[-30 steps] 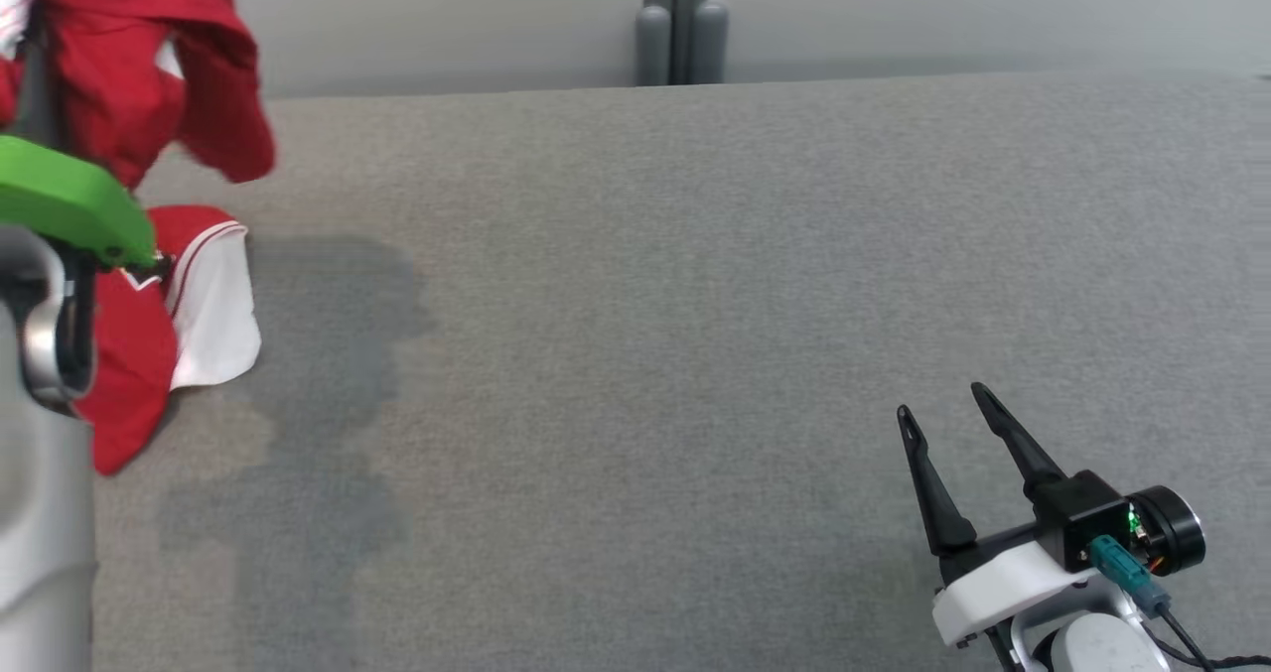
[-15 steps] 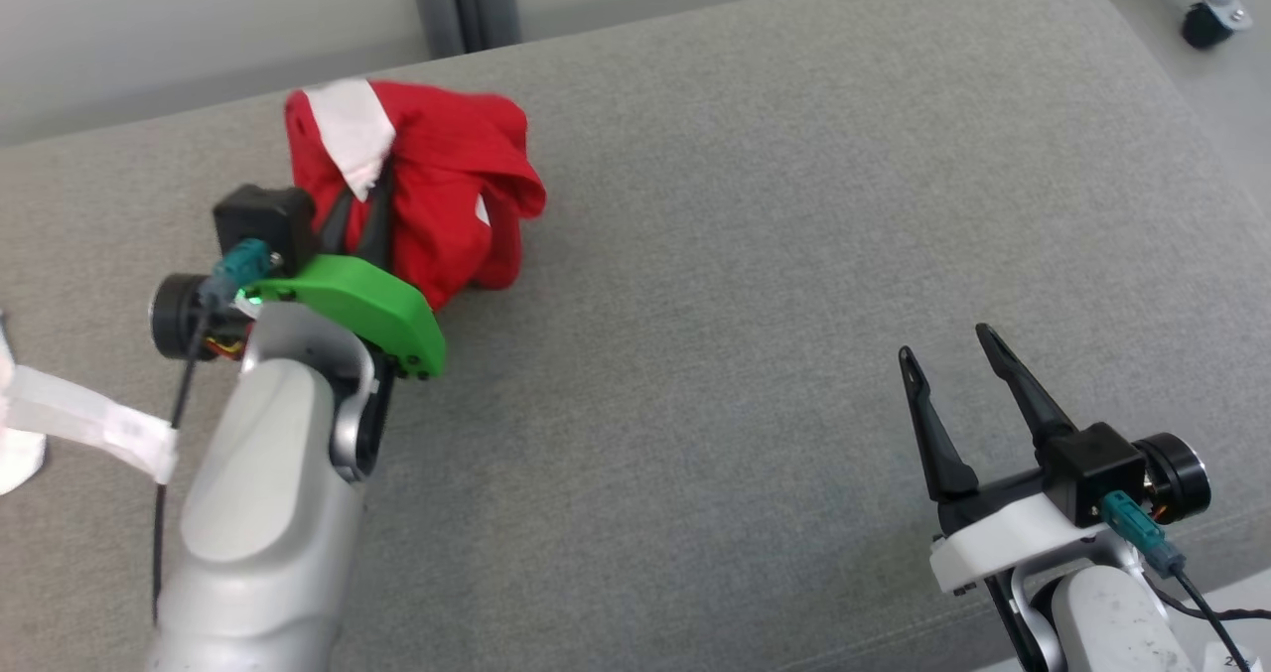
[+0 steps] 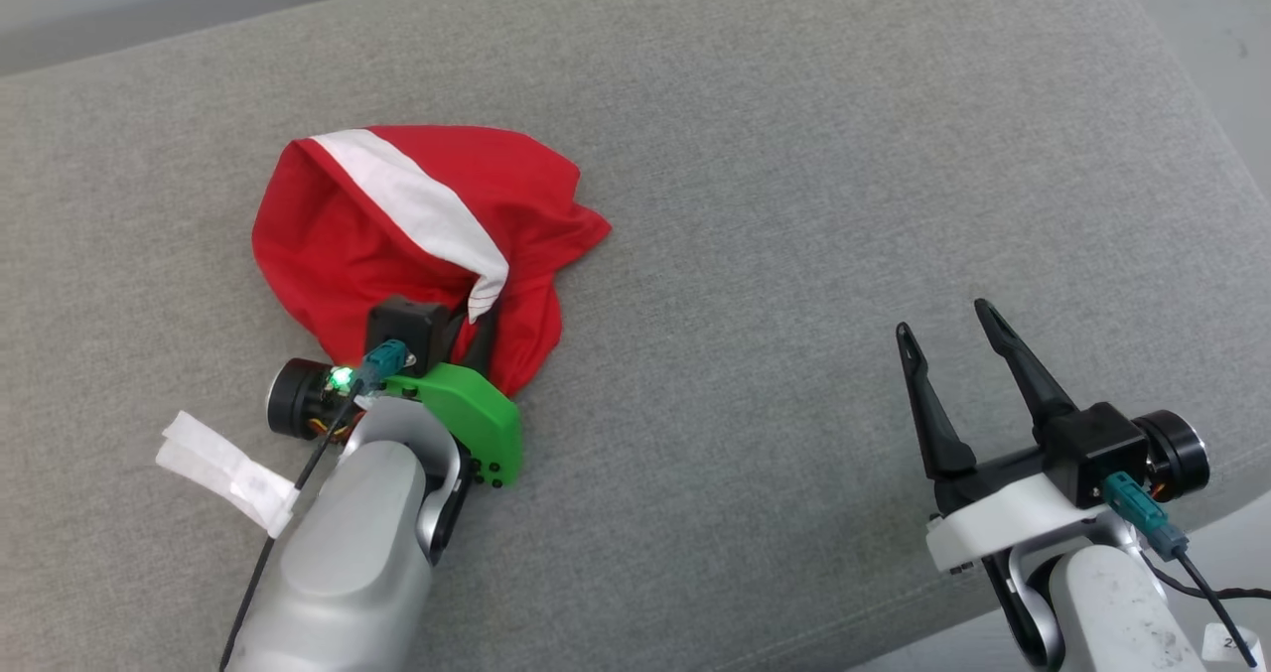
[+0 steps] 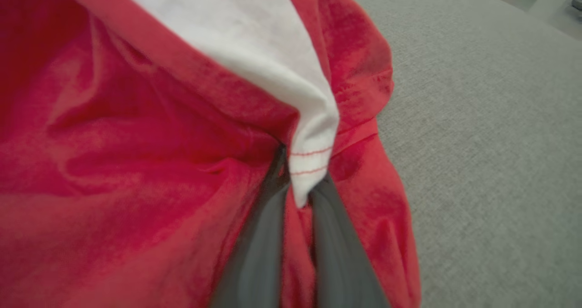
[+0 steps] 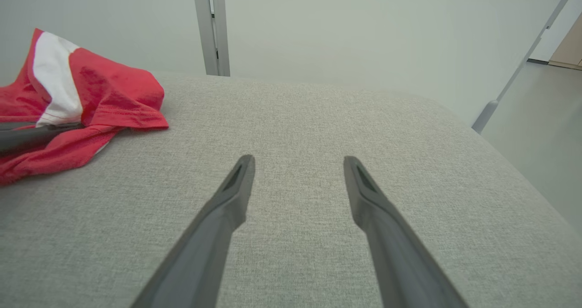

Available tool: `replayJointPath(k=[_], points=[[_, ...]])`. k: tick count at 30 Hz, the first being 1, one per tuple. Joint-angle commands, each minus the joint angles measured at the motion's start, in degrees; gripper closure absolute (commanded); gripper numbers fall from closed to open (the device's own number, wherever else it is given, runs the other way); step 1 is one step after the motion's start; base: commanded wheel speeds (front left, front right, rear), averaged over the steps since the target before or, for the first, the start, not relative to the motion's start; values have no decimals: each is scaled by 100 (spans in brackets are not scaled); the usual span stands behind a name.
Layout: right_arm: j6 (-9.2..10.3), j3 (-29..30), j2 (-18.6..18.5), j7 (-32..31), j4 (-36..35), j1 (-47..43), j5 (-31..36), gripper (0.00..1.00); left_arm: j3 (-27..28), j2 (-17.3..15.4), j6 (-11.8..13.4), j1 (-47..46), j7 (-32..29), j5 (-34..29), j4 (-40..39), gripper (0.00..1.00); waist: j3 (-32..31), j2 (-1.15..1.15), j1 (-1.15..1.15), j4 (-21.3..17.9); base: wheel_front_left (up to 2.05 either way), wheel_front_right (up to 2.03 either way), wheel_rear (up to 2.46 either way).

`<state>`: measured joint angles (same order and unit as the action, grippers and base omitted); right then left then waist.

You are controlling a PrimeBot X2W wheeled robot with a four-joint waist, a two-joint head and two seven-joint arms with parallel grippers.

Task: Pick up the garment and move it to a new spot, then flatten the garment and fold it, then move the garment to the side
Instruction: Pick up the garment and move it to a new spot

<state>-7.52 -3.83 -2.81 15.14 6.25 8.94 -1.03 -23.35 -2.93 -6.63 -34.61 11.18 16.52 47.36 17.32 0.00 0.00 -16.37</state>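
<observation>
1. The garment is red w/ a white band. It sits bunched in a loose heap on the grey cushion, on the robot's left side, approx. midway between front and back edge.
2. The left gripper is at the near edge of the heap, fingers squeezed almost together & pinching cloth. In the left wrist view red fabric is caught between the two dark fingers, and the white hem w/ red stitching folds down right at the tips.
3. A green bracket behind the left gripper sits low, just above the cushion. A small green light glows beside it.
4. A white tag hangs off the left arm's cable, near the wrist.
5. The right gripper is spread wide w/ nothing in it. It hovers over bare cushion near the front right corner, well apart from the garment, fingers pointing toward the back edge.
6. From the right wrist cam the heap stands up in a peak on the cushion at far left, w/ a grey post behind the back edge & pale floor off the rounded right end.
</observation>
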Motion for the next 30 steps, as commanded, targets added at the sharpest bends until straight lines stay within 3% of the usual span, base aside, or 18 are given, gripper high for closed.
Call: replayJointPath(k=[1, 2, 3, 15, 30], points=[[6, 0, -15, 2, -12, 34, 30, 0, -49, -23, -38, -13, 49, 65, 94, 58, -76, 0, 0, 127, 0, 0, 0], [6, -9, -15, 2, -17, 42, 50, 0, -83, -18, -37, -35, 84, 109, 106, 22, -102, 0, 0, 166, 0, 0, 0], [7, -14, -17, 2, -15, 51, 64, 0, -141, -14, -39, -72, 129, 149, 103, 0, -136, 0, 0, 212, 0, 0, 0], [6, 14, -17, 2, 38, -28, 168, 0, -468, -127, -79, 131, 404, 214, -433, 0, -711, 0, 0, 785, 0, 0, 0], [6, 138, -17, 2, 114, -340, 66, 0, 559, -152, 235, 2139, 398, 250, -2260, 0, -1504, 0, 0, 1356, 0, 0, 0]])
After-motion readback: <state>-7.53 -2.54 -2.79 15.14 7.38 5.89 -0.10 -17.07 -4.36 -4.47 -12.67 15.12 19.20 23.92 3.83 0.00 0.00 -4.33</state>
